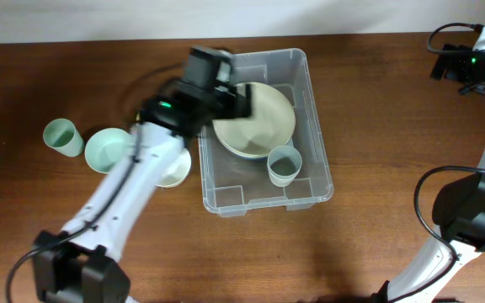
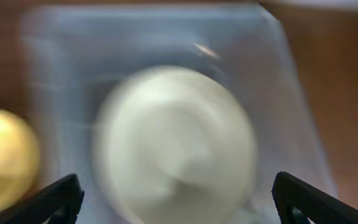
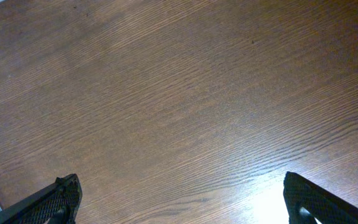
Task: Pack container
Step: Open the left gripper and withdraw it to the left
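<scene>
The left fingers [image 2: 61, 196] hang apart over the container [image 1: 268, 56], where the plate [image 1: 259, 118] and cup [image 1: 283, 164] sit side by side, likely to spare room. The right fingers [image 3: 55, 199], also apart, idle over bare worktop [image 3: 179, 93].

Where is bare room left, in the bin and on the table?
In the clear plastic rectangular bin, the near-left floor is bare, bordered by the large cream bowl and pale green cup. The wood table is bare between bin and right arm. Crowded: left of the bin, with mint bowl, mint cup and left arm.
</scene>
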Motion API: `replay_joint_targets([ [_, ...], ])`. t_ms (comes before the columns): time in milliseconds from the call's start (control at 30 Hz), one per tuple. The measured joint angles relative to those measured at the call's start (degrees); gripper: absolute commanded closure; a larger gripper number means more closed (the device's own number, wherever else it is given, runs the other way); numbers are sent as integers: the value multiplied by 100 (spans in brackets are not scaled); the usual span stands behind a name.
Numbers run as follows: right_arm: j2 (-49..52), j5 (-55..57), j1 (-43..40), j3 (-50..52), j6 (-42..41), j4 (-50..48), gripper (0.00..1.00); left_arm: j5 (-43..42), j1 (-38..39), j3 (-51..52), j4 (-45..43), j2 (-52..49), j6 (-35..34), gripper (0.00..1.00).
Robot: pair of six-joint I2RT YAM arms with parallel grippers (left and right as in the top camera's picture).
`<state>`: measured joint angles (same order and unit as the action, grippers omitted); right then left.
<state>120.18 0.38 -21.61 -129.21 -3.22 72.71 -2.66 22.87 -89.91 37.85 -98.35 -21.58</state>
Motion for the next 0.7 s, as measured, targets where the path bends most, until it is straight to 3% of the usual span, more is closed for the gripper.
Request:
replay_joint_targets([
  [233, 0, 0, 0, 0, -2, 0, 1, 404, -1615, 0, 170, 310, -153, 1],
  [433, 0, 0, 0, 0, 0, -2, 1, 601, -2898, -17, 925, 483, -186, 1],
  [700, 0, 0, 0, 0, 0, -2, 1, 1117, -3856, -17, 1362, 487, -177, 1],
])
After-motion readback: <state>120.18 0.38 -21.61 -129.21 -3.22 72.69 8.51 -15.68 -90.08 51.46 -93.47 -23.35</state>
